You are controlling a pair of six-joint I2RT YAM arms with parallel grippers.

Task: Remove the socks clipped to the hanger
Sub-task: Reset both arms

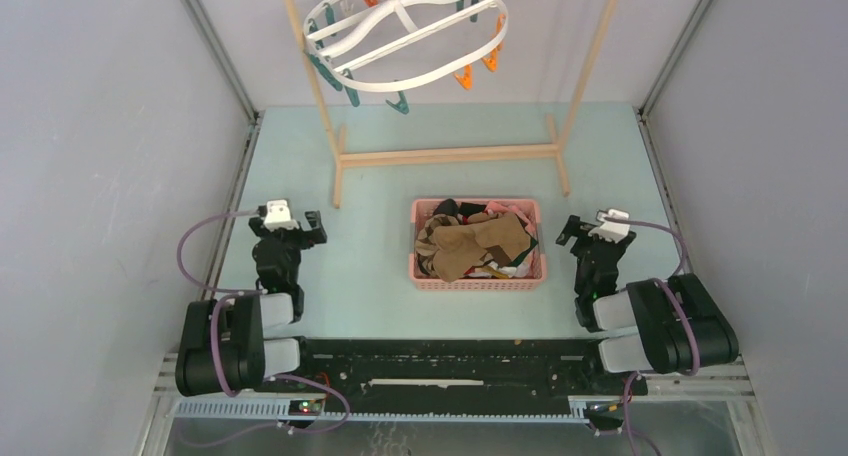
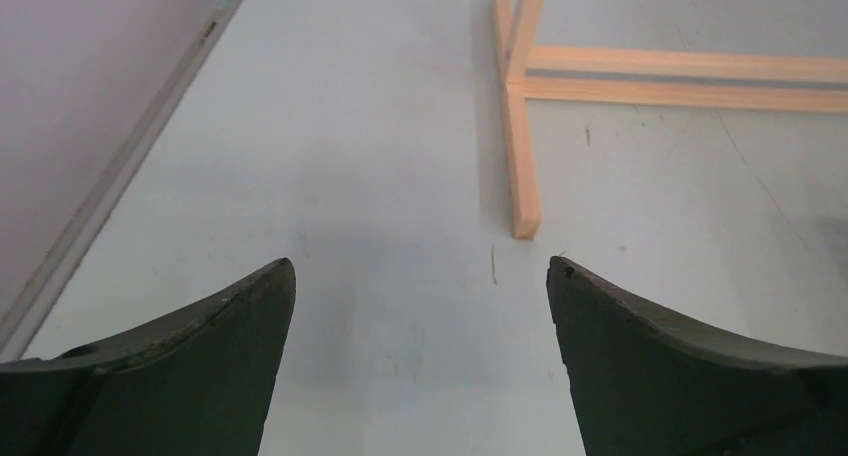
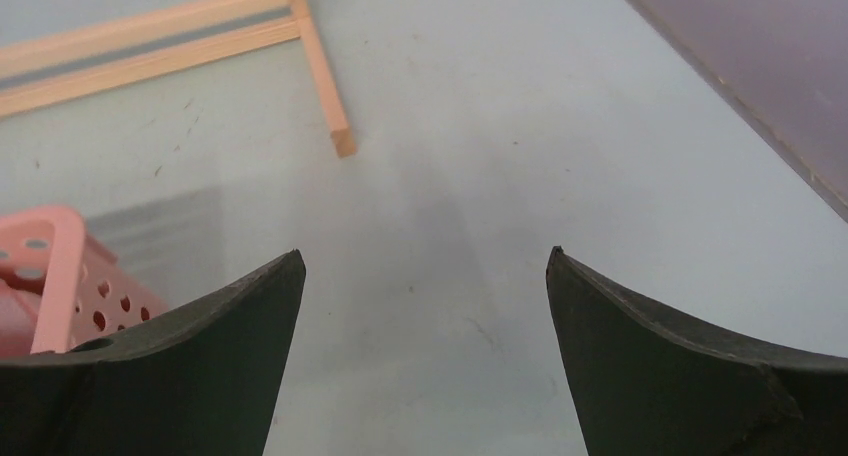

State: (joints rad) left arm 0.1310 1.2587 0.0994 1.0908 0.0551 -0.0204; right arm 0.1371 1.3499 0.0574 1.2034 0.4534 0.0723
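Both claws, left [image 1: 288, 231] and right [image 1: 592, 234], sit wide open and empty on either side of the basket [image 1: 478, 284] heaped with socks [image 1: 478, 241], while the hanger [image 1: 430, 78] hangs far beyond, seemingly bare, slightly towards the left arm.

I count two: my left claw [image 2: 420, 266] and right claw [image 3: 425, 254]. One hanger [image 1: 428, 81], one wooden rack [image 1: 450, 154], one basket [image 1: 478, 283], socks [image 1: 470, 244] heaped beyond counting.
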